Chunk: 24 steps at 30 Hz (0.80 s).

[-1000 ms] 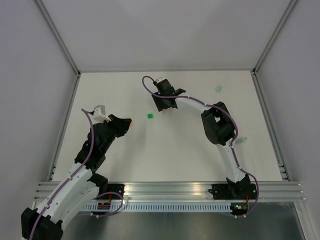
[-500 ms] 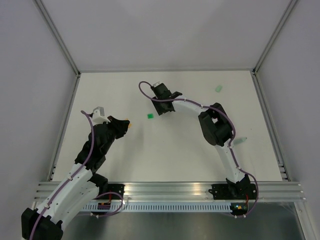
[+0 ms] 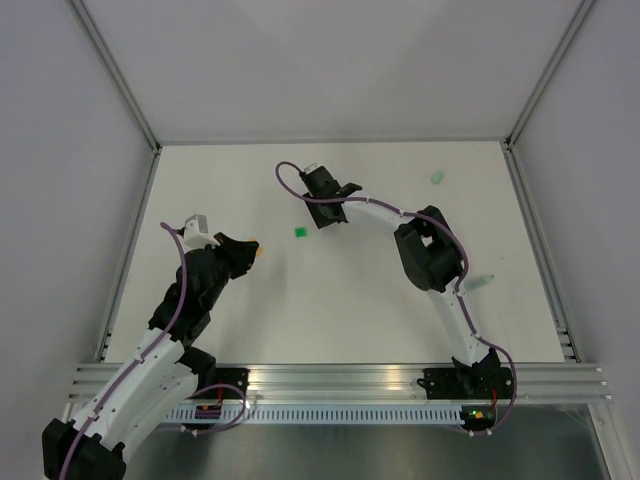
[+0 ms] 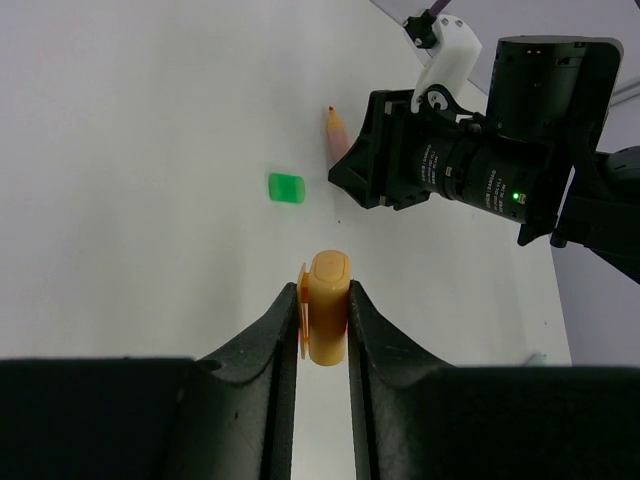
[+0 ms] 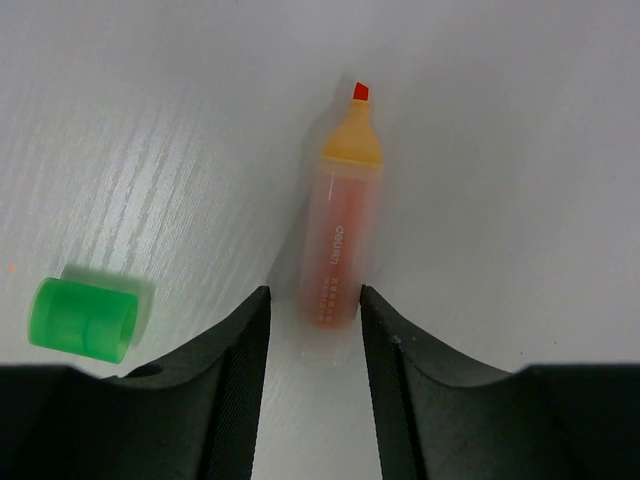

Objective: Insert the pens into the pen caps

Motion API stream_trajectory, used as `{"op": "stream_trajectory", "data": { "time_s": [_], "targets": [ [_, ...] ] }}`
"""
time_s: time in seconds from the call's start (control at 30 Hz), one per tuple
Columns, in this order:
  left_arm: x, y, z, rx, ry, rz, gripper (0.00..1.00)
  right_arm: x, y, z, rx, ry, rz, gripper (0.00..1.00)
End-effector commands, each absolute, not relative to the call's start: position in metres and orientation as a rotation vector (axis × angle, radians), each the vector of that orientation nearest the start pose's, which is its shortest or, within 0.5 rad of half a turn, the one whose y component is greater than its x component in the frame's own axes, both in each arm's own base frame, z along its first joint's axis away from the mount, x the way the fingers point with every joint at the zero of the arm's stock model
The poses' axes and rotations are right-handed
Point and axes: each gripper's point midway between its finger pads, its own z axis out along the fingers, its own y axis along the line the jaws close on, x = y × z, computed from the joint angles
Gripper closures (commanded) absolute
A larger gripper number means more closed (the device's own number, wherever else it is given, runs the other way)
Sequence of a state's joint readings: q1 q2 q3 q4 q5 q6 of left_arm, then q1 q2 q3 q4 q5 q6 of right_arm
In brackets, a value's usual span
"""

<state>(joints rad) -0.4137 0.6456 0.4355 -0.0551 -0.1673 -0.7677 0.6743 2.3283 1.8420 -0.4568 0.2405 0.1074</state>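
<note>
My left gripper point(image 3: 252, 252) is shut on the orange pen cap point(image 4: 327, 318), held above the table left of centre; the cap shows as an orange speck in the top view point(image 3: 258, 246). The orange pen point(image 5: 340, 240) lies on the table, red tip pointing away. My right gripper point(image 5: 313, 296) is open, its jaws on either side of the pen's rear end, apart from it. In the top view this gripper point(image 3: 325, 216) hides the pen. The pen's tip end shows in the left wrist view point(image 4: 335, 132). One green cap point(image 3: 300, 232) lies just left of the pen point(image 5: 85, 318). The dark-bodied pen is out of view.
A second green cap point(image 3: 437, 177) lies at the far right. The pale mint pen point(image 3: 483, 282) lies at the right, beside the right arm's elbow. Metal rails edge the white table point(image 3: 330, 310) on the left and right.
My right gripper has shifted slightly left and settled over the orange pen. My left gripper, with the orange cap, has barely moved.
</note>
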Motion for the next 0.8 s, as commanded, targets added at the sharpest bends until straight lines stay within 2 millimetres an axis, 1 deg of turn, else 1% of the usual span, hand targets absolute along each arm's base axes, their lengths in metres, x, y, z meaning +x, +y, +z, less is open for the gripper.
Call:
{"op": "stream_trajectory", "data": {
  "time_s": [0.0, 0.23, 0.3, 0.33, 0.37, 0.43, 0.47, 0.5, 0.53, 0.57, 0.6, 0.63, 0.67, 0.7, 0.73, 0.77],
  "targets": [
    [0.273, -0.115, 0.19, -0.486, 1.8, -0.674, 0.98, 0.447, 0.312, -0.002, -0.612, 2.486, 0.021, 0.54],
    [0.272, -0.115, 0.19, -0.487, 1.798, -0.68, 0.98, 0.44, 0.312, -0.011, -0.6, 2.538, 0.052, 0.54],
    [0.272, -0.114, 0.191, -0.487, 1.793, -0.681, 0.98, 0.439, 0.311, -0.014, -0.6, 2.554, 0.064, 0.57],
    [0.271, -0.114, 0.191, -0.487, 1.793, -0.681, 0.98, 0.438, 0.31, -0.015, -0.596, 2.559, 0.067, 0.6],
    [0.271, -0.114, 0.191, -0.487, 1.793, -0.681, 0.98, 0.437, 0.309, -0.016, -0.598, 2.563, 0.063, 0.66],
    [0.272, -0.113, 0.188, -0.491, 1.796, -0.675, 0.98, 0.435, 0.307, -0.019, -0.604, 2.571, 0.062, 0.74],
    [0.272, -0.113, 0.186, -0.494, 1.799, -0.672, 0.98, 0.432, 0.305, -0.02, -0.607, 2.58, 0.054, 0.81],
    [0.273, -0.113, 0.186, -0.496, 1.798, -0.672, 0.98, 0.43, 0.303, -0.02, -0.612, 2.583, 0.049, 0.84],
    [0.274, -0.114, 0.182, -0.497, 1.809, -0.667, 0.98, 0.431, 0.301, -0.014, -0.599, 2.572, 0.048, 0.87],
    [0.274, -0.114, 0.181, -0.499, 1.814, -0.664, 0.98, 0.422, 0.296, -0.018, -0.602, 2.59, 0.042, 0.91],
    [0.275, -0.115, 0.179, -0.498, 1.823, -0.663, 0.98, 0.418, 0.293, -0.017, -0.592, 2.591, 0.045, 0.93],
    [0.276, -0.116, 0.177, -0.498, 1.829, -0.662, 0.98, 0.419, 0.296, -0.001, -0.564, 2.551, 0.082, 0.96],
    [0.276, -0.116, 0.177, -0.497, 1.833, -0.659, 0.98, 0.402, 0.287, -0.012, -0.542, 2.595, 0.085, 1.0],
    [0.276, -0.116, 0.176, -0.497, 1.836, -0.657, 0.98, 0.395, 0.289, -0.01, -0.535, 2.59, 0.112, 1.0],
    [0.276, -0.116, 0.176, -0.497, 1.834, -0.658, 0.98, 0.382, 0.285, -0.004, -0.531, 2.578, 0.134, 1.0],
    [0.277, -0.116, 0.177, -0.492, 1.832, -0.657, 0.98, 0.377, 0.283, -0.001, -0.505, 2.575, 0.13, 1.0]
  ]
}}
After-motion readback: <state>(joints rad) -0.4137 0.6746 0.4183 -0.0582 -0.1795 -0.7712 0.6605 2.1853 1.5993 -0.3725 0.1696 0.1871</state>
